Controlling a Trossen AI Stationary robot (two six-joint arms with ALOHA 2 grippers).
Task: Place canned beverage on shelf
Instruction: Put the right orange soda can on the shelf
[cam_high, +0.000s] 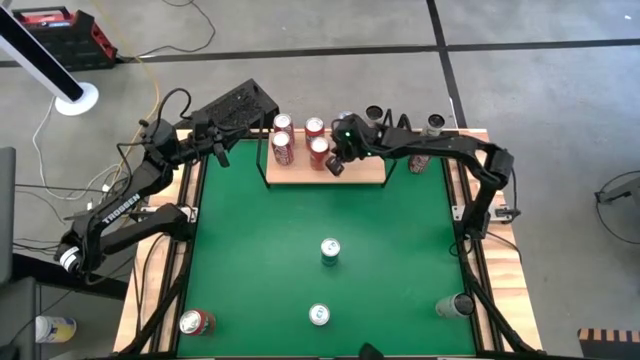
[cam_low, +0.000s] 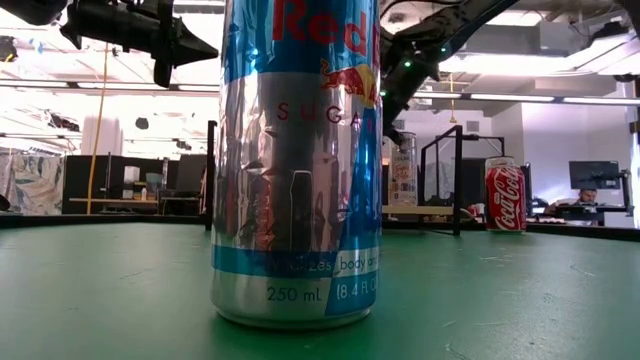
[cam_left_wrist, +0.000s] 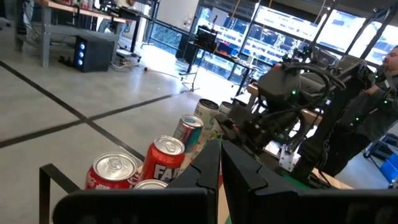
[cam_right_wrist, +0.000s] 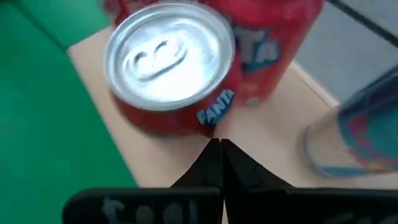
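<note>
The shelf (cam_high: 325, 172), a light-wood board with black wire ends, stands at the table's far edge. Several red cans stand upright on it, among them a Fanta can (cam_right_wrist: 168, 68) (cam_high: 320, 148). My right gripper (cam_right_wrist: 219, 146) (cam_high: 335, 166) is shut and slants down, its tips just before that can's side. My left gripper (cam_left_wrist: 219, 155) (cam_high: 220, 150) is shut and waits level above the table's far left corner. Loose on the green table are a silver-blue can (cam_low: 295, 160) (cam_high: 319, 315) and a can at mid-table (cam_high: 330, 250). My right gripper's shut fingertips (cam_right_wrist: 214, 143) stand at the Fanta can's side, low on its wall (cam_right_wrist: 208, 127), slanting down from the table's right. The view is blurred and I cannot tell whether they touch it. The can stands upright on the board.
A red can stands near the front left corner (cam_high: 195, 322) and a grey one near the front right (cam_high: 455, 305). More cans stand beyond the shelf's right end (cam_high: 420, 160), and a Coca-Cola can (cam_low: 505, 195) shows in the low view. The mid-table has a can on it.
</note>
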